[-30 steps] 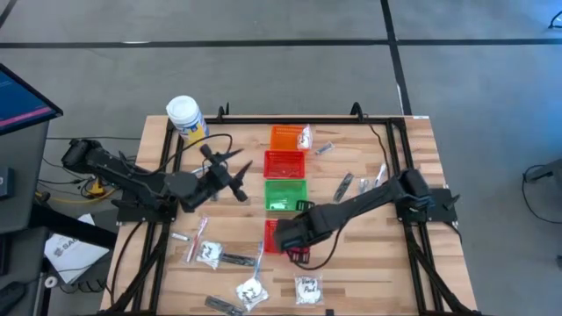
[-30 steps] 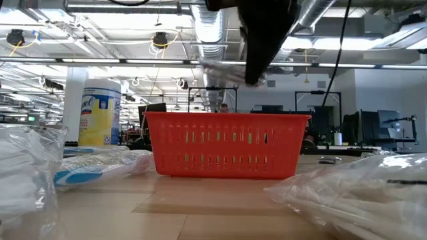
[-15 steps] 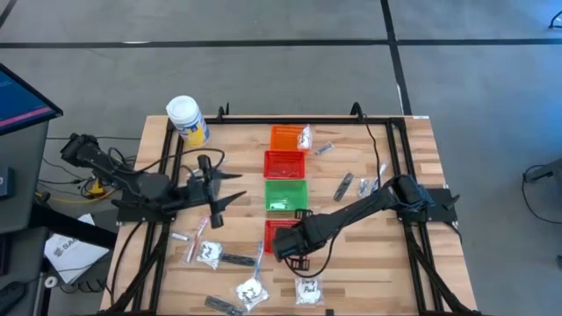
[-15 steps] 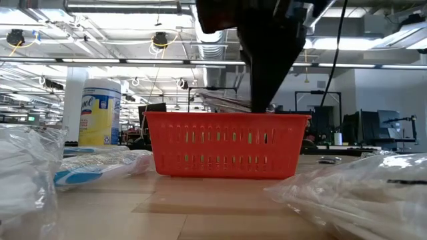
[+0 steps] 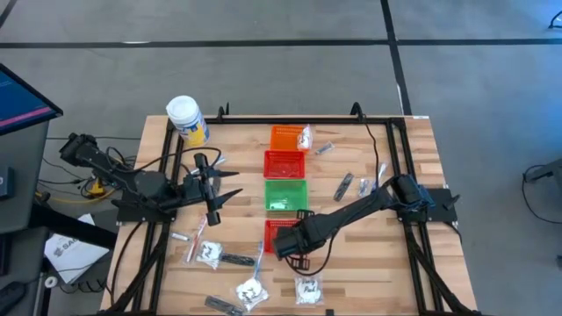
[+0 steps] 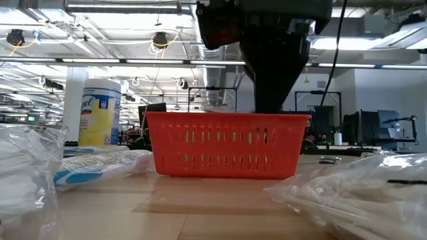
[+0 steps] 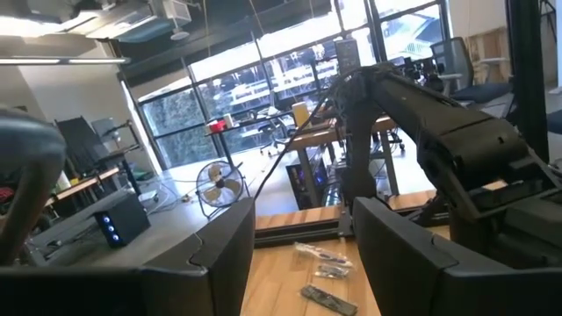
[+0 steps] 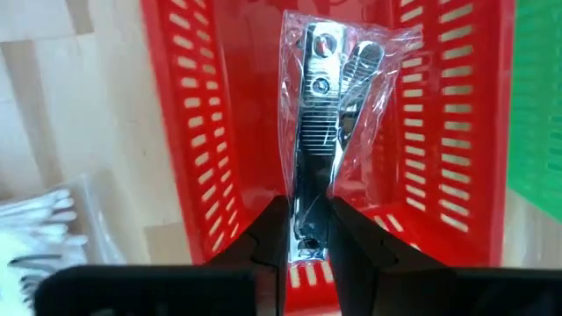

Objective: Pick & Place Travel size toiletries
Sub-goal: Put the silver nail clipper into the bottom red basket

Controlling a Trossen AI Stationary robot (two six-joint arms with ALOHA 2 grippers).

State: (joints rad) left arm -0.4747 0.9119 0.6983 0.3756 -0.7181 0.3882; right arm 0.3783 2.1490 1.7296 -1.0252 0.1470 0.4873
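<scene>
In the high view the right arm covers most of the near red basket (image 5: 270,235), so its inside cannot be read from above. In the low view that arm's dark bulk hides what hangs over the basket's rim.

The right wrist view settles it: the right end effector (image 8: 307,230) is closed down to a narrow gap on a clear packet holding metal nail clippers (image 8: 318,114), which hangs inside the basket's walls, above its floor.

The left end effector (image 5: 213,186) hovers with fingers spread and empty, left of the basket row, over bare desk (image 5: 351,272).

Loose sachets (image 5: 208,254) and a cotton-swab packet (image 5: 306,288) lie along the near edge.

The orange basket (image 5: 285,137) has a packet at its right side; what lies in the green basket (image 5: 286,195) is unclear.
</scene>
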